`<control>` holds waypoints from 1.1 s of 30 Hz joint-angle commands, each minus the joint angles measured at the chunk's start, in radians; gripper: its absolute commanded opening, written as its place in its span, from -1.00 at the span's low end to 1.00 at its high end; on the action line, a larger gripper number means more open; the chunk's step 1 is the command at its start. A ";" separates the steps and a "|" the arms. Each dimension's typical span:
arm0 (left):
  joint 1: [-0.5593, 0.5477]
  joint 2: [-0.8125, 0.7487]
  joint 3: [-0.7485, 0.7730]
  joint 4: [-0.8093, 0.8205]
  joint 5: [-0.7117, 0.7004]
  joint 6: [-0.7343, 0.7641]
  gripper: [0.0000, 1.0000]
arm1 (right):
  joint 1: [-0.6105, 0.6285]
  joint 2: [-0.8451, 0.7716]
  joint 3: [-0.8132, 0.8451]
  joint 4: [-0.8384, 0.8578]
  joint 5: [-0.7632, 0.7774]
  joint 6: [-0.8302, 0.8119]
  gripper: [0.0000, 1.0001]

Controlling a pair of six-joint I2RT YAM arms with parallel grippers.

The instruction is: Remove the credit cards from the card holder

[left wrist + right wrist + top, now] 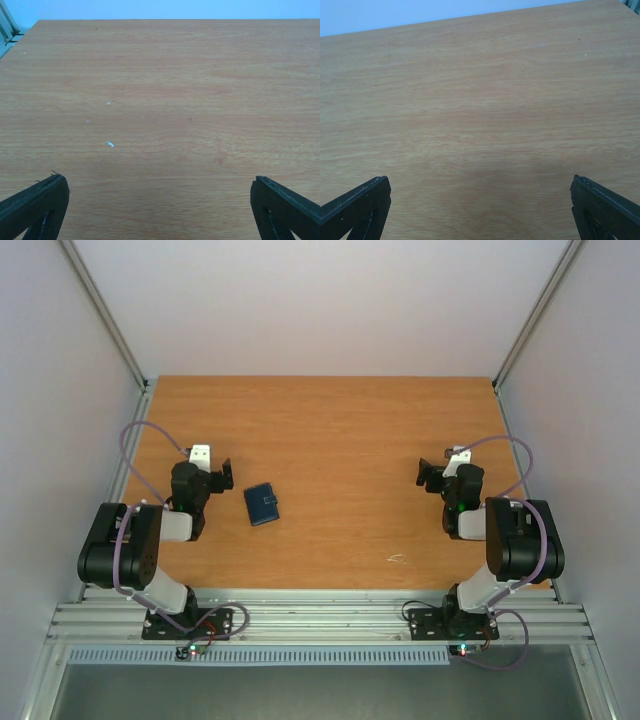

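Top external view: the card holder (263, 505) lies closed, so the credit cards stay hidden inside. It sits just right of the left gripper (159, 195), well left of the right gripper (480, 195); both jaws spread wide, empty, likely parked before reaching

The top camera looks down from above and behind the arm bases (190, 623) onto the whole counter (340, 430). The wrist cameras sit close behind the left pincer (159, 182) and right pincer (479, 182), facing the far edge; all share its wood.
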 commanded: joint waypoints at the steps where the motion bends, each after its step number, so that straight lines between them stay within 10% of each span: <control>1: 0.006 -0.004 0.016 0.073 0.004 0.016 0.99 | 0.007 -0.019 0.019 -0.007 0.013 -0.020 0.97; 14: 0.006 -0.258 -0.173 0.218 0.276 0.099 0.99 | 0.021 -0.172 0.060 -0.205 0.061 -0.019 0.97; 21: 0.006 -0.717 0.059 -0.566 0.523 0.147 0.99 | 0.045 -0.304 0.401 -0.778 -0.317 0.223 0.97; 26: 0.007 -0.769 0.240 -1.197 0.653 0.619 0.99 | 0.307 -0.042 0.838 -1.312 -0.441 0.248 0.97; 33: 0.010 -0.664 0.254 -1.374 0.581 1.161 0.99 | 0.667 0.251 1.199 -1.599 -0.446 0.345 0.61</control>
